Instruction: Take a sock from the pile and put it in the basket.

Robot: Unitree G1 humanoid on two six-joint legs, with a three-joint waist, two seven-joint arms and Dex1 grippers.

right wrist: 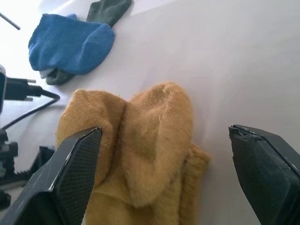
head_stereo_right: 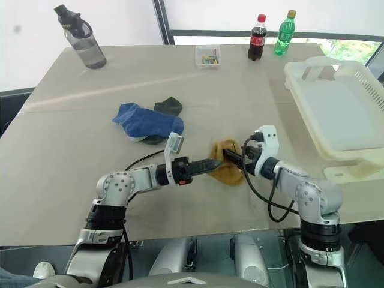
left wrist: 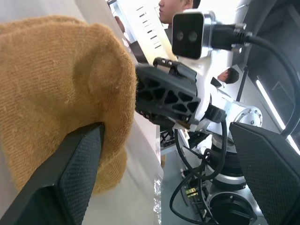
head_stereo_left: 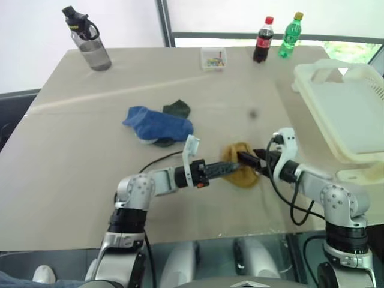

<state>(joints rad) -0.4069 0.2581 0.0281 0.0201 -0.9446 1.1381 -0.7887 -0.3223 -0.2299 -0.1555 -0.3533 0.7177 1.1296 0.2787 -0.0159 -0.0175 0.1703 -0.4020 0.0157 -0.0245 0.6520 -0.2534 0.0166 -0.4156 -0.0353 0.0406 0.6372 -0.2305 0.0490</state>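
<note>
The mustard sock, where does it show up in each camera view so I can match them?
Left eye view: mustard sock between both grippers, low centre.
Right eye view: same spot.
Left wrist view: upper left.
Right wrist view: centre, between open fingers.
Shared landmark: blue sock, also in the right wrist view.

Three socks on the counter [head_stereo_left: 72,150]: one mustard [head_stereo_left: 240,171], one blue [head_stereo_left: 157,124], one dark green [head_stereo_left: 177,108]. One cream basket [head_stereo_left: 345,114]. Two soda bottles: one cola [head_stereo_left: 263,40], one green [head_stereo_left: 290,35]. One grey water bottle [head_stereo_left: 89,39]. One small clear box [head_stereo_left: 213,59]. Two claws: left [head_stereo_left: 227,168], right [head_stereo_left: 243,159].
</note>
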